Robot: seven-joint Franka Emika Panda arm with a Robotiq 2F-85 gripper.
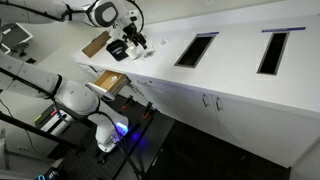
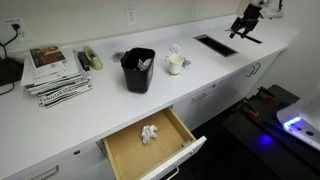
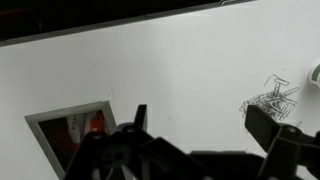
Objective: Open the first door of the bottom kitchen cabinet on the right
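The bottom kitchen cabinet point(image 1: 150, 85) is a long white run under a white worktop with two dark cut-outs point(image 1: 195, 48). Two white doors meet at a pair of slim handles point(image 1: 211, 102). The first door point(image 1: 180, 97) is the wide one beside them, and it is shut. The doors also show in an exterior view point(image 2: 235, 85). My gripper point(image 1: 135, 45) hangs above the worktop, well above the doors and away from the handles. It also shows at the top right in an exterior view point(image 2: 243, 30). In the wrist view the gripper point(image 3: 205, 125) is open and empty.
A wooden drawer point(image 2: 150, 150) stands pulled out with crumpled paper inside; it also shows in an exterior view point(image 1: 110, 82). A black bin point(image 2: 138, 70), a white cup point(image 2: 176, 63) and magazines point(image 2: 55, 75) sit on the worktop. A pile of paper clips point(image 3: 270, 100) lies near one fingertip.
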